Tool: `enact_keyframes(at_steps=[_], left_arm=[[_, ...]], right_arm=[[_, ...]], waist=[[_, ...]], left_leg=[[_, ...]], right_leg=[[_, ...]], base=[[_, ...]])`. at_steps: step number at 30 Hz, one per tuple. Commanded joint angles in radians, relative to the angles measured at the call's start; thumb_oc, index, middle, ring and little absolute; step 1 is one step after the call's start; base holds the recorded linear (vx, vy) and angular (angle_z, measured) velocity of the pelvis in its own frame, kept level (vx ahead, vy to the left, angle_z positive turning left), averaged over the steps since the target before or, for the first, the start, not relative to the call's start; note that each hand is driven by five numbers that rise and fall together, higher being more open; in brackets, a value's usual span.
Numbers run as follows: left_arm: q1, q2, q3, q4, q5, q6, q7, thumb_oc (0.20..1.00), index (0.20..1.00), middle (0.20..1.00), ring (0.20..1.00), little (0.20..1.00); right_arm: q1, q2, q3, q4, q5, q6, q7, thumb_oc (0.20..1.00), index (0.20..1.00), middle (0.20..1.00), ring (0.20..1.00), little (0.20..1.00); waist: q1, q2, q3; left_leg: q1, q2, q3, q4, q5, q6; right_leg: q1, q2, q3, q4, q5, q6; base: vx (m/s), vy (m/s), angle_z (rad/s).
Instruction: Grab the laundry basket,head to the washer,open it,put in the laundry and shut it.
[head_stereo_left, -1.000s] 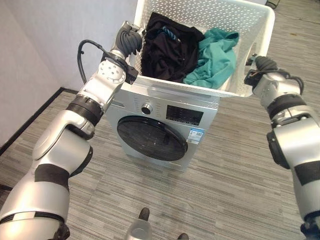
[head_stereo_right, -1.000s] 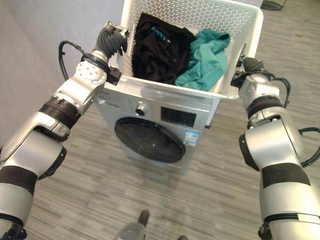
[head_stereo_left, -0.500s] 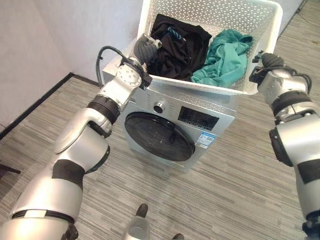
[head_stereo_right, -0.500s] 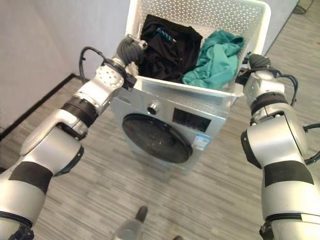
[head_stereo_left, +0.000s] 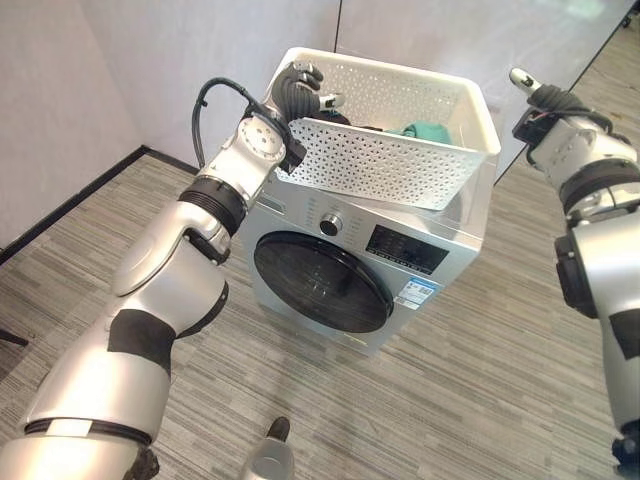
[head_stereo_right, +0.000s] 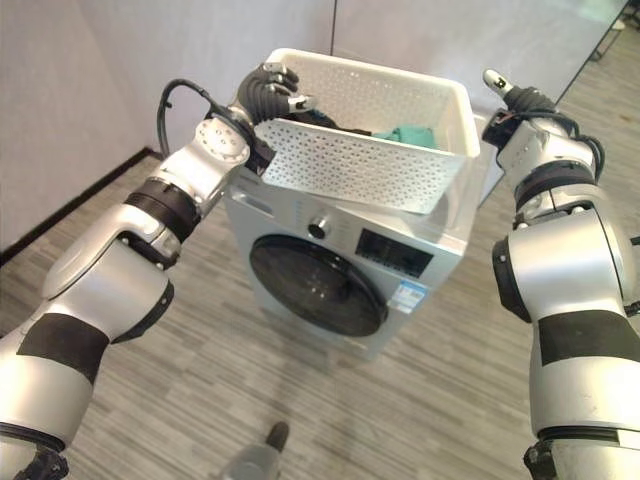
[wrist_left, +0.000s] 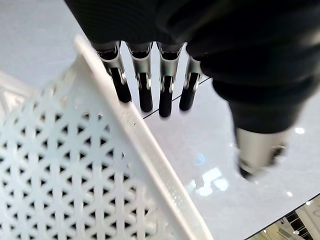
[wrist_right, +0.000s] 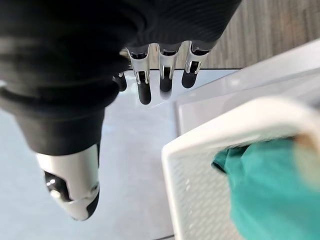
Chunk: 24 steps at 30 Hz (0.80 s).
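Sitting on the washer (head_stereo_left: 340, 290), the basket (head_stereo_left: 400, 150) is between my hands: left hand (head_stereo_left: 300, 90) beside its rim, right hand (head_stereo_left: 535, 90) apart, both open.

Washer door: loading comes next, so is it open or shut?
Shut. The round dark glass door sits flush in the silver washer's front, with the white perforated laundry basket on top.
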<state>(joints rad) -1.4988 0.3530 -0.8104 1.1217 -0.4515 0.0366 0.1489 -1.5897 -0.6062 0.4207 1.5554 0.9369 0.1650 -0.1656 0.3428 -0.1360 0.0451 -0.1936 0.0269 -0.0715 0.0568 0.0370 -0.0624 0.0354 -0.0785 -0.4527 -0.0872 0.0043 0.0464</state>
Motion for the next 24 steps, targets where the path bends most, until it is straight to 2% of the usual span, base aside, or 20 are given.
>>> enact_keyframes(at_steps=[1,7,9,10,11,12,14,15,16,18,20,21,22,23,24], left_arm=[[-0.175,0.010,-0.093,0.085,0.028,-0.030,0.025,1.000,1.000,1.000,1.000,1.000],[-0.152,0.063,-0.068,0.025,0.010,-0.055,0.050,1.000,1.000,1.000,1.000,1.000],[-0.114,0.171,-0.034,-0.083,0.003,-0.093,0.087,1.000,1.000,1.000,1.000,1.000],[-0.111,0.173,-0.032,-0.087,0.004,-0.092,0.088,1.000,1.000,1.000,1.000,1.000],[-0.083,0.239,-0.018,-0.151,0.011,-0.107,0.100,1.000,1.000,1.000,1.000,1.000],[-0.078,0.243,-0.015,-0.156,0.012,-0.106,0.100,1.000,1.000,1.000,1.000,1.000],[-0.005,0.340,0.029,-0.272,0.018,-0.123,0.108,1.000,1.000,1.000,1.000,1.000],[0.093,0.437,0.091,-0.399,0.024,-0.142,0.111,1.000,1.000,1.000,1.000,1.000],[0.107,0.442,0.099,-0.411,0.027,-0.139,0.112,1.000,1.000,1.000,1.000,1.000],[0.230,0.538,0.180,-0.526,0.029,-0.155,0.112,1.000,1.000,1.000,1.000,1.000],[0.407,0.614,0.307,-0.638,0.052,-0.157,0.115,1.000,1.000,1.000,1.000,1.000],[0.566,0.672,0.434,-0.717,0.073,-0.164,0.112,1.000,1.000,1.000,1.000,1.000],[0.588,0.673,0.448,-0.731,0.077,-0.161,0.112,1.000,1.000,1.000,1.000,1.000],[0.724,0.691,0.550,-0.783,0.092,-0.159,0.105,1.000,1.000,1.000,1.000,1.000],[0.730,0.692,0.553,-0.787,0.093,-0.158,0.105,1.000,1.000,1.000,1.000,1.000]], right_arm=[[-0.111,-0.106,0.026,-0.003,0.016,-0.047,0.012,1.000,1.000,1.000,1.000,1.000],[-0.094,-0.126,0.027,-0.041,0.026,-0.068,0.006,1.000,1.000,1.000,1.000,1.000],[-0.066,-0.167,0.047,-0.104,0.011,-0.095,0.014,1.000,1.000,1.000,1.000,1.000],[-0.065,-0.166,0.048,-0.104,0.010,-0.095,0.014,1.000,1.000,1.000,1.000,1.000],[-0.047,-0.193,0.080,-0.135,-0.032,-0.099,0.024,1.000,1.000,1.000,1.000,1.000],[-0.046,-0.191,0.081,-0.136,-0.033,-0.099,0.023,1.000,1.000,1.000,1.000,1.000],[0.003,-0.225,0.105,-0.210,-0.093,-0.109,0.032,1.000,1.000,1.000,1.000,1.000],[0.073,-0.265,0.103,-0.316,-0.130,-0.121,0.039,1.000,1.000,1.000,1.000,1.000],[0.083,-0.262,0.100,-0.324,-0.132,-0.121,0.037,1.000,1.000,1.000,1.000,1.000],[0.179,-0.320,0.069,-0.430,-0.169,-0.133,0.041,1.000,1.000,1.000,1.000,1.000],[0.346,-0.371,-0.007,-0.570,-0.235,-0.140,0.039,1.000,1.000,1.000,1.000,1.000],[0.509,-0.424,-0.082,-0.695,-0.310,-0.148,0.044,1.000,1.000,1.000,1.000,1.000],[0.529,-0.422,-0.093,-0.711,-0.316,-0.145,0.041,1.000,1.000,1.000,1.000,1.000],[0.681,-0.444,-0.180,-0.810,-0.371,-0.141,0.046,1.000,1.000,1.000,1.000,1.000],[0.688,-0.443,-0.184,-0.815,-0.373,-0.139,0.045,1.000,1.000,1.000,1.000,1.000]], waist=[[0.022,-0.008,-0.010],[0.007,-0.002,-0.017],[-0.010,0.001,-0.019],[-0.010,0.002,-0.020],[-0.022,0.004,-0.019],[-0.024,0.005,-0.021],[-0.041,0.013,-0.020],[-0.058,0.019,-0.020],[-0.059,0.021,-0.023],[-0.073,0.026,-0.023],[-0.093,0.035,-0.028],[-0.109,0.042,-0.026],[-0.111,0.043,-0.031],[-0.123,0.050,-0.030],[-0.124,0.049,-0.033]], left_leg=[[0.061,-0.025,0.016,-0.024,-0.054,0.012],[0.075,-0.027,0.022,-0.033,-0.057,0.014],[0.087,-0.027,0.027,-0.032,-0.064,0.015],[0.087,-0.026,0.028,-0.032,-0.064,0.015],[0.087,-0.027,0.030,-0.032,-0.061,0.017],[0.087,-0.027,0.030,-0.032,-0.060,0.018],[0.093,-0.024,0.038,-0.037,-0.060,0.021],[0.103,-0.022,0.048,-0.045,-0.061,0.024],[0.106,-0.022,0.049,-0.047,-0.061,0.024],[0.117,-0.021,0.056,-0.055,-0.061,0.026],[0.130,-0.020,0.064,-0.064,-0.062,0.028],[0.137,-0.019,0.067,-0.070,-0.062,0.029],[0.139,-0.019,0.067,-0.071,-0.062,0.029],[0.147,-0.017,0.070,-0.076,-0.062,0.029],[0.146,-0.018,0.069,-0.077,-0.061,0.029]], right_leg=[[0.146,-0.040,-0.022,0.008,-0.101,0.105],[0.145,-0.045,-0.013,0.009,-0.099,0.107],[0.143,-0.051,0.000,0.015,-0.097,0.107],[0.143,-0.051,0.000,0.016,-0.097,0.107],[0.138,-0.054,0.008,0.016,-0.093,0.108],[0.137,-0.054,0.008,0.016,-0.092,0.108],[0.133,-0.059,0.021,0.022,-0.093,0.107],[0.132,-0.062,0.031,0.023,-0.096,0.104],[0.133,-0.062,0.032,0.023,-0.096,0.104],[0.134,-0.065,0.036,0.024,-0.099,0.102],[0.138,-0.068,0.043,0.027,-0.102,0.100],[0.139,-0.071,0.048,0.029,-0.104,0.098],[0.141,-0.070,0.048,0.030,-0.104,0.098],[0.145,-0.072,0.049,0.031,-0.108,0.096],[0.144,-0.072,0.048,0.030,-0.107,0.096]], base=[[0.03,0.031,0.00],[0.00,0.000,0.00],[0.00,0.000,0.00],[-0.03,0.012,-0.01],[-0.03,0.008,-0.03],[-0.03,0.003,-0.07],[-0.03,0.010,-0.14],[-0.04,0.018,-0.26],[-0.02,0.007,-0.25],[0.00,0.002,-0.19],[-0.02,-0.004,-0.23],[-0.02,-0.005,-0.08],[-0.02,-0.014,-0.12],[-0.01,-0.010,-0.18],[-0.04,-0.019,-0.16]])
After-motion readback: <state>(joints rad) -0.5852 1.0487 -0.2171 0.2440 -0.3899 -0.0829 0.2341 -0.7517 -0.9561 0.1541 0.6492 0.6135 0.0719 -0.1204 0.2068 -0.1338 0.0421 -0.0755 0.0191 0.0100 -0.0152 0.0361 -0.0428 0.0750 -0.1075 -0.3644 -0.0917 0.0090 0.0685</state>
